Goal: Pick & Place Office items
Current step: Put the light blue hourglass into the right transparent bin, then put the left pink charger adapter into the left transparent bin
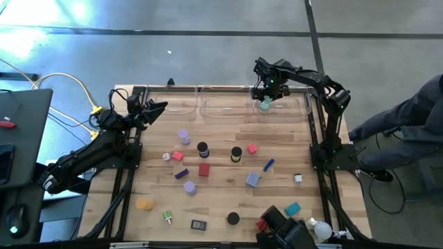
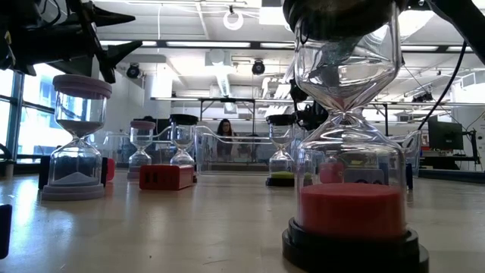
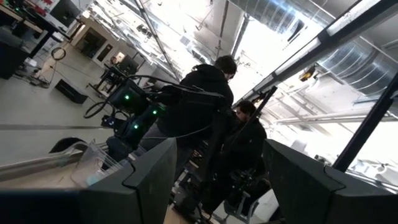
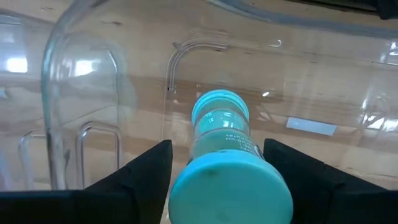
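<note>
The right end effector (image 1: 265, 95) reaches over the table's far edge, fingers spread; the left end effector (image 1: 154, 108) waits raised, fingers apart.

Teal-capped hourglass (image 4: 227, 158) standing upright between my right hand's fingers, in a clear tray at upper right, other small hourglasses and coloured blocks scattered mid-frame, red block (image 1: 204, 169) at centre, blue stick (image 1: 268, 164) right of it

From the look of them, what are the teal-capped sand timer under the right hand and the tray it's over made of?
Teal-capped sand timer: matte teal end caps, apparently plastic; the clear, glossy body with highlights could be glass or plastic. Clear tray: transparent, with glossy rounded walls that the wood shows through; probably moulded plastic.
</note>
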You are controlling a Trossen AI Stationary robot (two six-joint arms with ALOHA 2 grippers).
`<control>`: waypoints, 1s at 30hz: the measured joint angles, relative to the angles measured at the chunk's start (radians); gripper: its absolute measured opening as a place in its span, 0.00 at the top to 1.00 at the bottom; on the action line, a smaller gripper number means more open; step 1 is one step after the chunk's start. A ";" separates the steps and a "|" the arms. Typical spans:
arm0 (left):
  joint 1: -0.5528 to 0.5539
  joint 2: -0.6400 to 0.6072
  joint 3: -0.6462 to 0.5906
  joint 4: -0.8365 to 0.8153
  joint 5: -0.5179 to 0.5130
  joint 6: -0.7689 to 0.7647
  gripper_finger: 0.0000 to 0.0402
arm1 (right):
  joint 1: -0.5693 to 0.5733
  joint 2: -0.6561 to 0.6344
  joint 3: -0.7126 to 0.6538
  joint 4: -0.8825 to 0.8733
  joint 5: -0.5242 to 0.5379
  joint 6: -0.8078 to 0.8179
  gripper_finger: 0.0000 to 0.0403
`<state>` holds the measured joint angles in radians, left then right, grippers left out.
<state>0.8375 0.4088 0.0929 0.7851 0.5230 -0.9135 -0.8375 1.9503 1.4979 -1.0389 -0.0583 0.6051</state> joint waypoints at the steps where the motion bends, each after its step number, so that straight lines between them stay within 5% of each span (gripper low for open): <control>1: 0.000 0.000 0.000 0.000 0.005 0.000 0.42 | 0.000 -0.001 0.000 -0.001 -0.004 -0.001 0.40; 17: 0.000 0.000 0.000 0.001 -0.002 0.000 0.42 | 0.000 -0.170 0.000 0.019 0.086 0.000 0.41; 30: 0.000 0.000 0.000 0.009 0.018 -0.029 0.42 | 0.104 -0.563 0.001 0.009 0.114 0.005 0.41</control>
<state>0.8375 0.4088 0.0925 0.7944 0.5406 -0.9430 -0.7333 1.3869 1.4986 -1.0298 0.0553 0.6102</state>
